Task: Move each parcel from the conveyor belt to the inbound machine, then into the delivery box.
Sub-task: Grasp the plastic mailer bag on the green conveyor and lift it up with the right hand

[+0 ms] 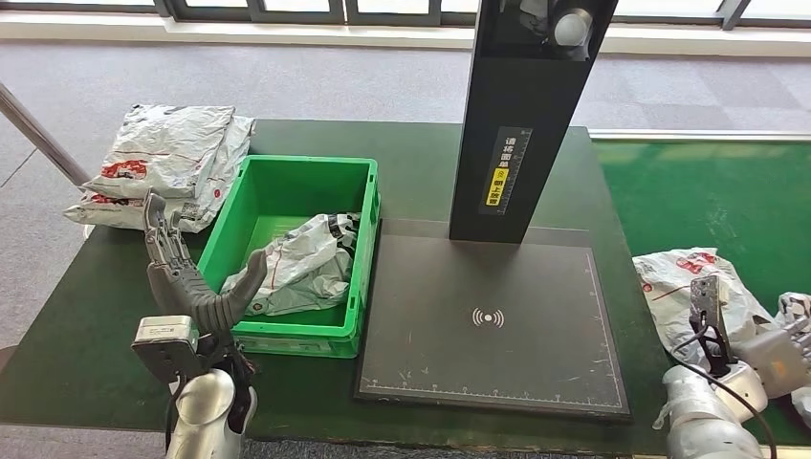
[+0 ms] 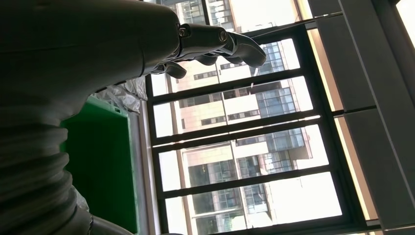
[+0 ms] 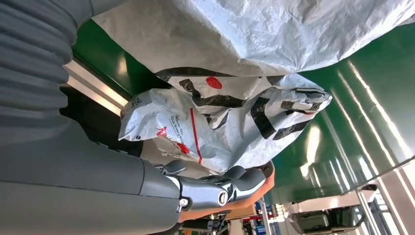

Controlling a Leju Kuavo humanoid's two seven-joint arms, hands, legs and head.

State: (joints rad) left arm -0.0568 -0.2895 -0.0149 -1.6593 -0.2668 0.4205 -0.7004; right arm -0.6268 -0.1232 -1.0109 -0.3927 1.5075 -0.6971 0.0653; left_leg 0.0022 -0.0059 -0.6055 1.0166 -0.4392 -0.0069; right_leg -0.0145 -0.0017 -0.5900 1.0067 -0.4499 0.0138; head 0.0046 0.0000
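A grey-white parcel (image 1: 677, 277) with red and black print lies at the near left edge of the green conveyor belt (image 1: 708, 196). My right hand (image 1: 715, 330) stands open right beside it, fingers pointing to the right. In the right wrist view that parcel (image 3: 220, 117) lies crumpled just past my right hand (image 3: 210, 188), with a second parcel (image 3: 244, 29) overlapping it. The inbound machine's black platform (image 1: 488, 325) is bare. Another parcel (image 1: 306, 263) lies in the green delivery box (image 1: 367, 251). My left hand (image 1: 191, 282) is open and upright by the box's near left corner.
A stack of parcels (image 1: 163, 163) lies on the table's far left. The machine's black scanner column (image 1: 521, 124) rises behind the platform. One more parcel (image 1: 796, 311) sits at the belt's right edge. The left wrist view looks past my left hand (image 2: 215, 41) at windows.
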